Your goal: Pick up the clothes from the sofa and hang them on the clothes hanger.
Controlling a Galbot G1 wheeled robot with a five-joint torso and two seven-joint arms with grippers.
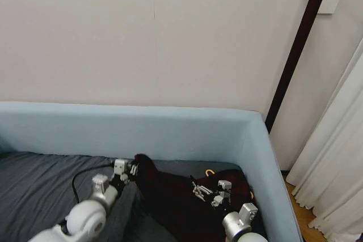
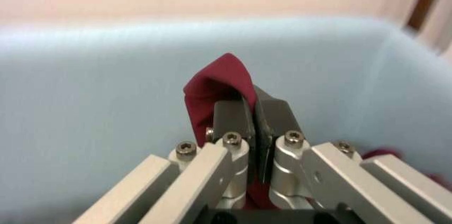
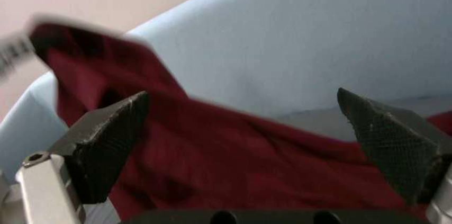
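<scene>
A dark red garment (image 1: 176,196) lies bunched in the right corner of the pale blue sofa (image 1: 142,128). My left gripper (image 1: 134,168) is shut on an upper fold of the garment (image 2: 219,83), which sticks up between its fingers (image 2: 233,118) and is lifted a little off the seat. My right gripper (image 1: 207,193) hovers just above the middle of the garment (image 3: 233,166), open, with its dark pads (image 3: 106,144) spread wide and nothing between them. A yellow curved hook (image 1: 209,172) peeks out at the garment's far edge.
A dark grey cover (image 1: 39,185) spreads over the seat to the left. The sofa's backrest and right armrest (image 1: 266,179) wall in the corner. Beyond the armrest stand a dark door frame (image 1: 295,55) and white curtains (image 1: 334,168).
</scene>
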